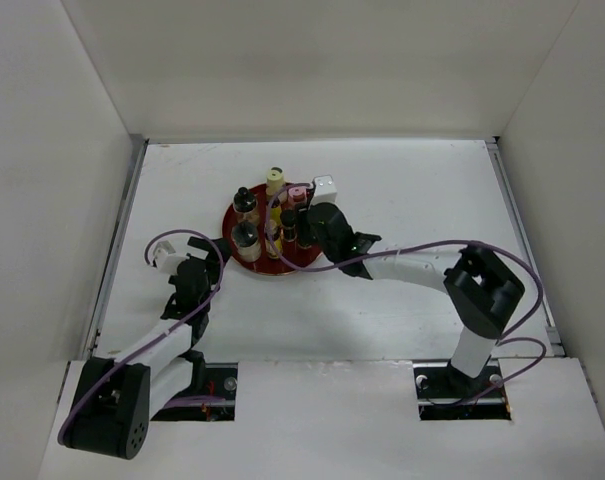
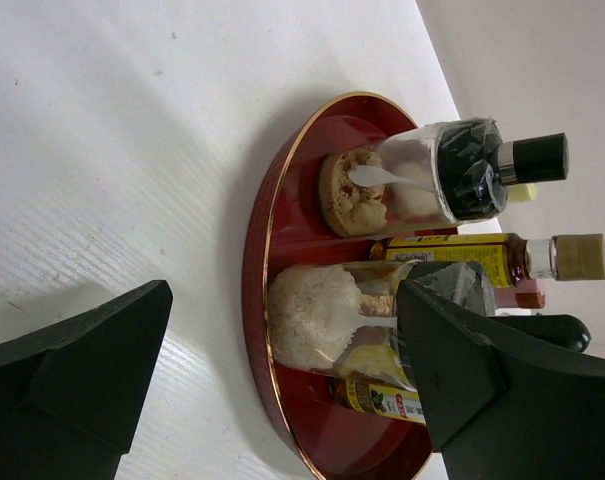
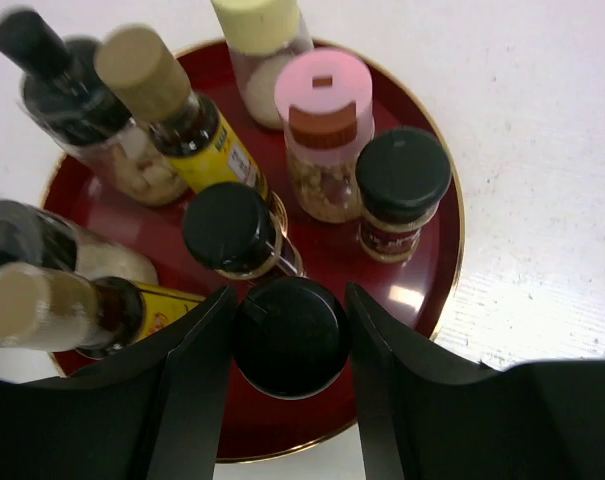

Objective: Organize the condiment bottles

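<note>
Right wrist view: the right hand (image 3: 289,300) is clamped on a black-capped bottle (image 3: 288,340), with both fingers pressed against its cap, over the near part of the round red tray (image 3: 432,262). The other condiment bottles (image 3: 327,110) stand upright on that tray, close together. Left wrist view: the left hand (image 2: 284,288) has its fingers apart and holds nothing, just beside the tray on the white counter (image 2: 132,120).
</note>
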You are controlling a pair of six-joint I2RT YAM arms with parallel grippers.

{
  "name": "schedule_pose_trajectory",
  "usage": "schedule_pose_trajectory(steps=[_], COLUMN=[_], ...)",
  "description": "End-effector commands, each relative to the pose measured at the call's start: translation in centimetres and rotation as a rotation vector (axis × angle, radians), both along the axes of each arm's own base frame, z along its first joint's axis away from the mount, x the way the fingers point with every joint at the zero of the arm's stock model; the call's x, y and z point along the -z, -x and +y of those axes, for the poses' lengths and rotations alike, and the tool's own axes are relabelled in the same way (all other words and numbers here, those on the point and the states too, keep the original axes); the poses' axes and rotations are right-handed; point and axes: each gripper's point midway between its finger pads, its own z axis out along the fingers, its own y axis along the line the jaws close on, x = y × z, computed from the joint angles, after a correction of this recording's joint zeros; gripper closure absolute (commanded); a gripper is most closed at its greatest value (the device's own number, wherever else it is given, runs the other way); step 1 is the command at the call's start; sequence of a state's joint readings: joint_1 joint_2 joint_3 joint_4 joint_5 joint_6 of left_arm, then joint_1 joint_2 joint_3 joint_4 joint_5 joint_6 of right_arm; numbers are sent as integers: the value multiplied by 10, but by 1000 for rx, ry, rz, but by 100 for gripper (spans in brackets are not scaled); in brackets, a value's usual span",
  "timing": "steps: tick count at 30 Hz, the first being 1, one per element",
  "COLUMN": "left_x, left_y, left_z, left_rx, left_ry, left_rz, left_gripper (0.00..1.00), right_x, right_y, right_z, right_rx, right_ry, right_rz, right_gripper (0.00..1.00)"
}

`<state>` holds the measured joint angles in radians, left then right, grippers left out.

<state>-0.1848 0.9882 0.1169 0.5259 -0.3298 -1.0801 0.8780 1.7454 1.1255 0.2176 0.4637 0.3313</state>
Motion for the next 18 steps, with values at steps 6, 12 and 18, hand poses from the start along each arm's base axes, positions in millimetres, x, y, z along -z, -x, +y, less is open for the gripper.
schedule_pose_trajectory(steps=[6,12,18], left_x=[-12,-12,-10], left_y=[-4,-5,-5], left_z=[0,1,2], left_rx=[-1,-6,-11], left_ry=[-10,-11,-15], left_rz=[-36,-34,-28], left_gripper=[0,0,0], right_x=[-7,8,4], right_y=[-10,-8,-3], right_z=[12,13,10], right_rx=[36,43,40], right_ry=[21,34,23], right_rz=[-69,-51,-55], right_gripper=[67,54,37])
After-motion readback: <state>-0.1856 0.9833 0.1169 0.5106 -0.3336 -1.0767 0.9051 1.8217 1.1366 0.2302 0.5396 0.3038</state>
